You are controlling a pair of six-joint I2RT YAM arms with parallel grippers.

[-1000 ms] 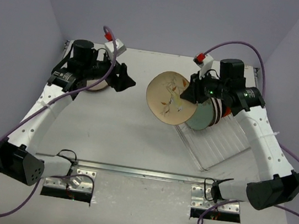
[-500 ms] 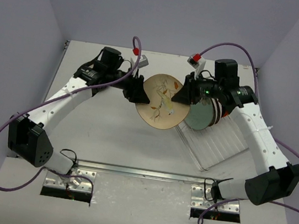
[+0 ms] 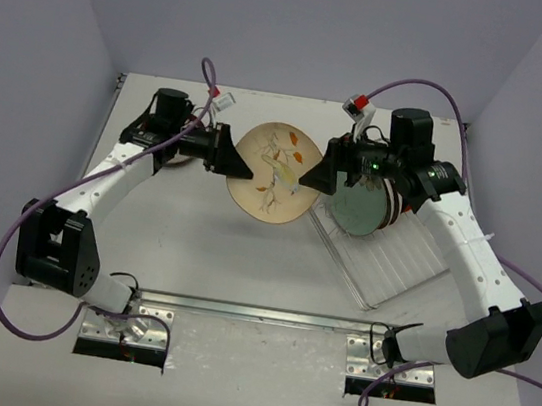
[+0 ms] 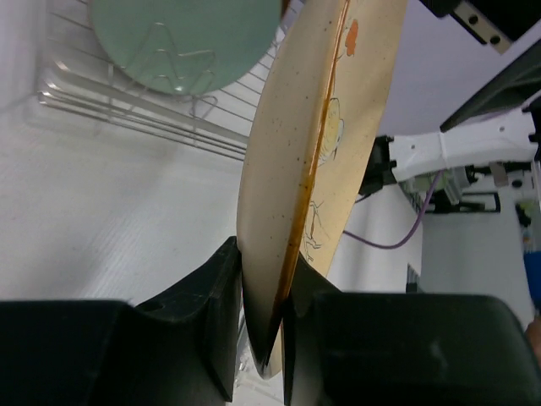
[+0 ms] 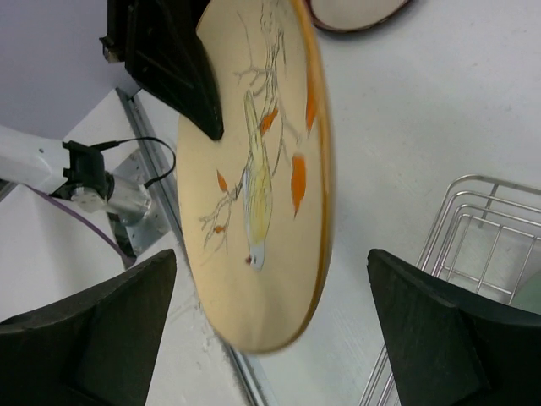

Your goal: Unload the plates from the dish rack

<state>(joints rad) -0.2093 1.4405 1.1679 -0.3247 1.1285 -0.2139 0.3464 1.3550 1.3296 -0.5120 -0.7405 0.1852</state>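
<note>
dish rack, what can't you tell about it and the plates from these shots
The plates in the dish rack: top view, the right arm covers those behind the pale green plate; count unclear.
Rest of the dish rack: left wrist view, cut off by the top edge, partly behind the patterned plate.
Red-rimmed plate on the table: right wrist view, cut off by the top edge.

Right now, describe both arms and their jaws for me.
The left arm and right arm match: white tapered links with bulky black joint housings. A purple cable loops along each, with a small red-and-white plug near the wrist. The jaws are matte black, wedge-shaped blocks. A green light glows on the right wrist.
</note>
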